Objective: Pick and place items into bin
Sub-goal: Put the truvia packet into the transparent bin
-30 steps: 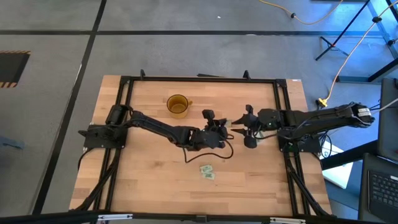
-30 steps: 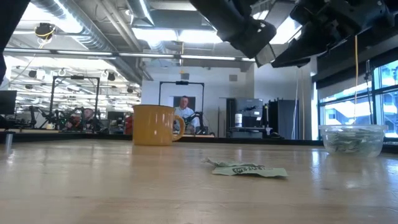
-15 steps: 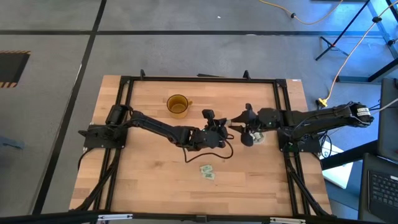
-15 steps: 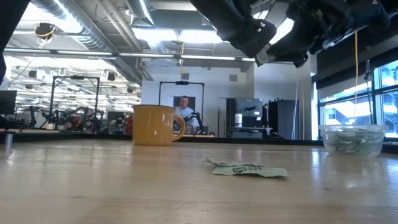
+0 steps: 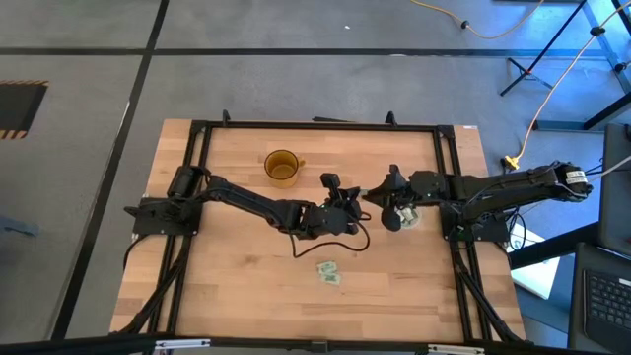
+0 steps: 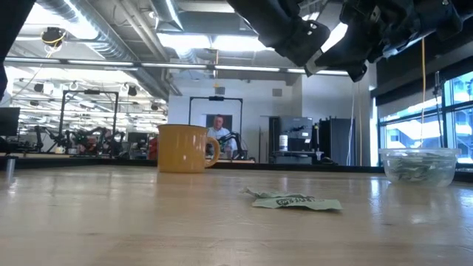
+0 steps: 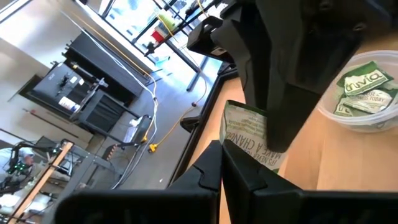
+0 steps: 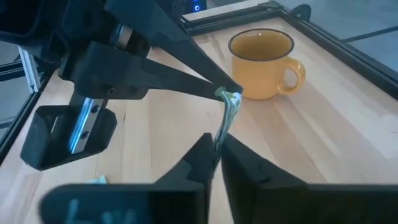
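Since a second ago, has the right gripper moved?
Yes. In the high view the right gripper has turned and closed, and both grippers now pinch one packet.

The packet (image 7: 247, 138) pinched between the dark grippers was pale green with dark green lettering. More green-and-white packets (image 7: 365, 93) lay in the clear, whitish bin (image 7: 348, 118). The mug (image 8: 262, 55) was amber-yellow. The table (image 5: 237, 256) was light, striped wood. Two loose packets (image 5: 327, 271) looked greenish, though small from above.
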Available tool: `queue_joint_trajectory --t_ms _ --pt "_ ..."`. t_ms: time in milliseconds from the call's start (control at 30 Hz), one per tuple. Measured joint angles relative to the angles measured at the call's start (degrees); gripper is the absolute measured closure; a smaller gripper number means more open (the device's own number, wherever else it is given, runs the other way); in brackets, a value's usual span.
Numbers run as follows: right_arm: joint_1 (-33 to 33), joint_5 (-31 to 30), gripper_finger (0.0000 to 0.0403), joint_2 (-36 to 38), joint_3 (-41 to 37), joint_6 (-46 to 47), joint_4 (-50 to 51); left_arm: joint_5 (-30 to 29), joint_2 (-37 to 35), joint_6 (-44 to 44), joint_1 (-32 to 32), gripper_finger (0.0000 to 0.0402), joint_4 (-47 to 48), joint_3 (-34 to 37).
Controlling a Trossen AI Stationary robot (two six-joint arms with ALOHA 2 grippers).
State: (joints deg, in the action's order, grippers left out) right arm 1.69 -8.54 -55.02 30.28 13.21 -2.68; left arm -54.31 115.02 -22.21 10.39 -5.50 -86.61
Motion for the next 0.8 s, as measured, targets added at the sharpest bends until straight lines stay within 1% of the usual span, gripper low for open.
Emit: queue_joint_trajectory --t_ms 67,133,267,333,433,500,567,667,800 --pt "0.0 0.0 0.0383 0.0 0.0 0.0 0.2 0.0 0.0 0.0 0.1 0.0397 0.0 0.0" --pt "0.0 0.0 0.0394 0.0 0.0 0.0 0.4 0.0 0.0 -0.1 0.2 0.039 0.1 0.0" --pt "0.0 -0.3 0.0394 0.0 0.0 1.5 1.2 1.5 0.0 -1.4 0.7 0.0358 0.1 0.0" --pt "0.0 -0.7 0.0397 0.1 0.0 1.4 2.1 1.2 0.0 -1.5 1.2 0.0337 0.6 0.0" --pt "0.0 -0.9 0.0399 1.3 0.0 1.7 5.0 0.5 -1.0 0.1 1.7 0.0309 4.4 0.0" --pt "0.0 -0.9 0.0399 3.1 0.0 3.0 8.8 2.3 -2.2 4.0 1.7 0.0295 9.7 -0.1" --pt "0.0 -0.9 0.0399 5.5 0.0 4.8 13.4 7.0 -3.2 9.1 1.6 0.0286 15.8 -0.1" --pt "0.0 -0.6 0.04 9.1 1.2 9.6 24.9 16.9 -4.1 14.6 1.1 0.0282 22.9 -0.1" --pt "0.0 3.9 0.04 12.2 3.5 17.0 42.2 32.3 -4.1 17.6 0.3 0.0287 28.3 -0.1"
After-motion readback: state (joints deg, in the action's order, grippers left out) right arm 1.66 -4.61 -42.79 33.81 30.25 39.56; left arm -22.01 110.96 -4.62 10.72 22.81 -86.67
